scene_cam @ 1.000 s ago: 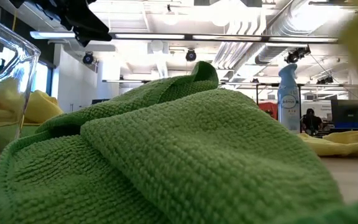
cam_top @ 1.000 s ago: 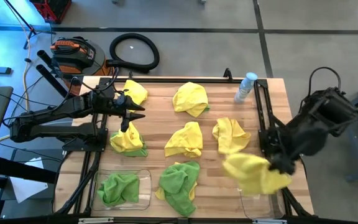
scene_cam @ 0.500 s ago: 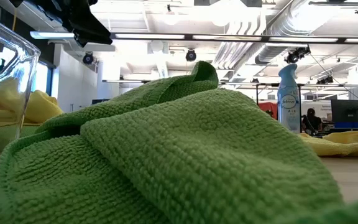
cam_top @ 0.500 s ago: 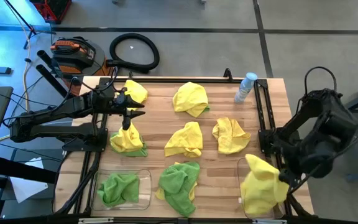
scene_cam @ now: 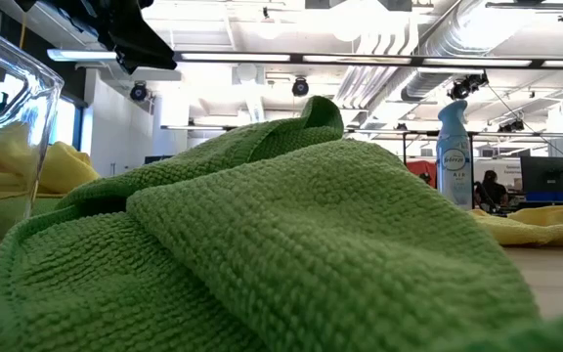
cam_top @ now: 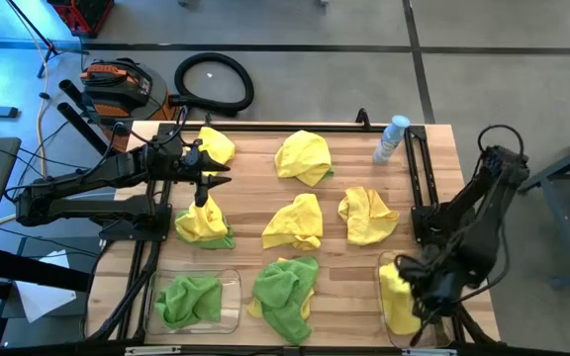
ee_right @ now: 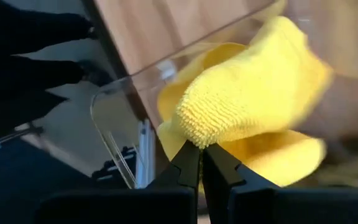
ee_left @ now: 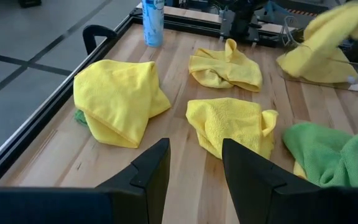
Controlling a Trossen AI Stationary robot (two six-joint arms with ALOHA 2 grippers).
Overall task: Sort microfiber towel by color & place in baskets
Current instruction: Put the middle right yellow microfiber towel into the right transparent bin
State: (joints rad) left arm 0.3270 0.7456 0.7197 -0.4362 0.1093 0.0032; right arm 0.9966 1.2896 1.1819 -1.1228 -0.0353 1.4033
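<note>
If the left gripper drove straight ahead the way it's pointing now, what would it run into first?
Probably the folded yellow towel just past the open left gripper, near the middle of the table. Bare wood lies before it. Height is unclear, so it might skim over the towel.

Left arm: matte black links, long and slender, thin dark cables along it.
Left claw: two flat black fingers with angled, bevelled faces.
Right arm: black, bulkier joints, a black cable looping above.
Right claw: narrow black tapering fingers.
</note>
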